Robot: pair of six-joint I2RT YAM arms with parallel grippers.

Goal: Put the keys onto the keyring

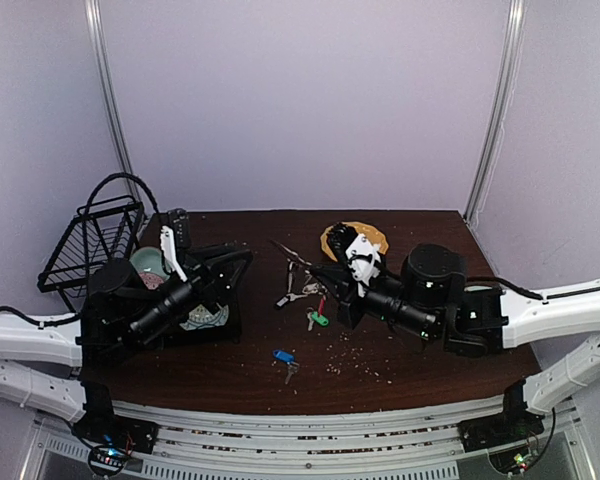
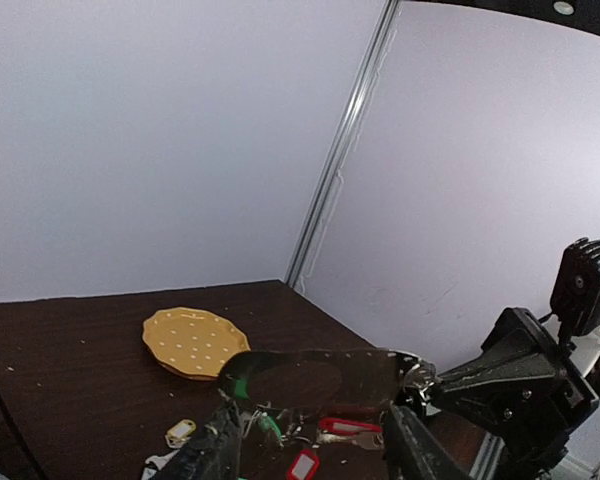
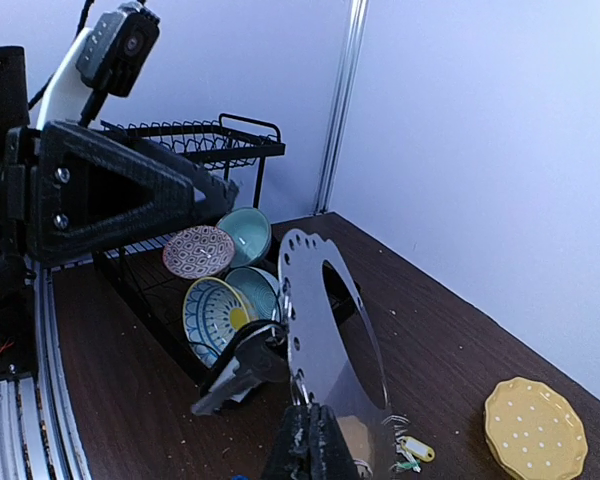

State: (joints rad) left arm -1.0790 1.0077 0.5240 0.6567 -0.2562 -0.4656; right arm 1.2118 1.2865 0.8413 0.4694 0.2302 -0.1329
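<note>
My right gripper [image 3: 311, 418] is shut on the lower edge of the keyring [image 3: 325, 330], a thin grey ring with holes along its rim, and holds it upright above the table. One key with a black tag [image 3: 242, 366] hangs from the ring's rim. My left gripper [image 2: 310, 422] is open, its fingers [image 2: 216, 448] standing either side of the keyring [image 2: 310, 380] and just short of it, with nothing between them. Loose keys lie on the table below: green [image 1: 318, 320], red [image 1: 321, 303], blue [image 1: 283, 356] and cream [image 2: 180, 432].
A yellow dotted plate [image 1: 355, 238] sits at the back behind the right gripper [image 1: 325, 272]. A black dish rack [image 1: 92, 240] with several patterned bowls [image 3: 202, 250] stands at the back left, beside the left arm. Crumbs are scattered over the dark table [image 1: 410, 350].
</note>
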